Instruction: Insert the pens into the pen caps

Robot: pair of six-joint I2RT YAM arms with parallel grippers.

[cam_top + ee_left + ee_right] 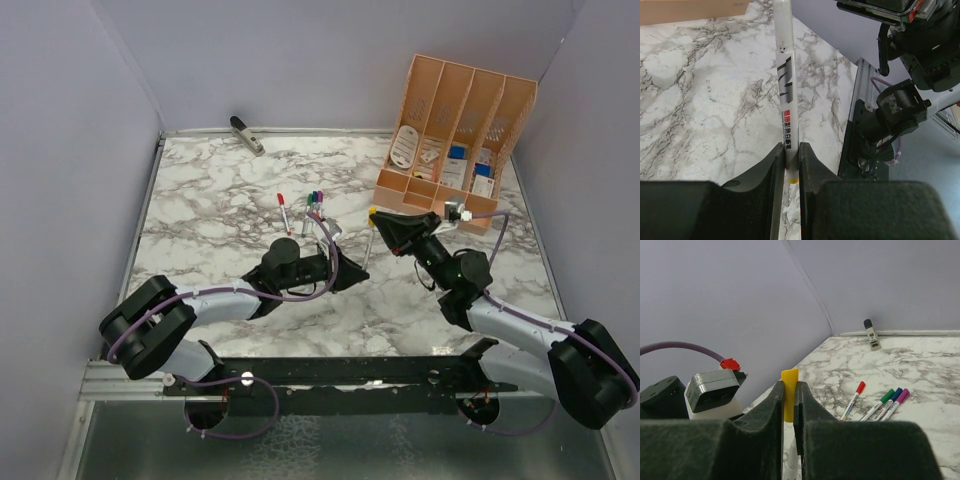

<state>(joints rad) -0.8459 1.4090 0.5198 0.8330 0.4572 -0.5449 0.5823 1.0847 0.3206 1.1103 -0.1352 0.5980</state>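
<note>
Operator: Overhead view first. Where does everything sit?

Observer: Four pens (311, 212) with caps already on lie close together on the tabletop (200, 190), a little above centre. The fifth pen (368, 245) is off the surface at mid-frame, pinched in the left claw (362, 268). Its upper end reaches toward the yellow cap (372, 212) held by the right claw (378, 218). Whether the two touch yet, I cannot tell from here.

Operator: Left wrist camera?

Observer: The fingers (774, 170) are nearly shut, clamped on the pen (786, 85) near its yellow end at bottom centre. The rest of it runs straight up and out of the top edge. The hold looks square, with no tilt.

Operator: Right wrist?

Observer: That claw is almost fully closed on the cap (789, 390), which stands upright at centre between the fingers (771, 412). Something white shows just below it. It is probably the pen, but it is too blurred to be sure.

Operator: So how should the push go?

Observer: I'd line both up on one axis first, then slide slowly. Gripped so far from its working end, the pen could swing or slip. A skewed cap could also pop out of that narrow pinch.
</note>
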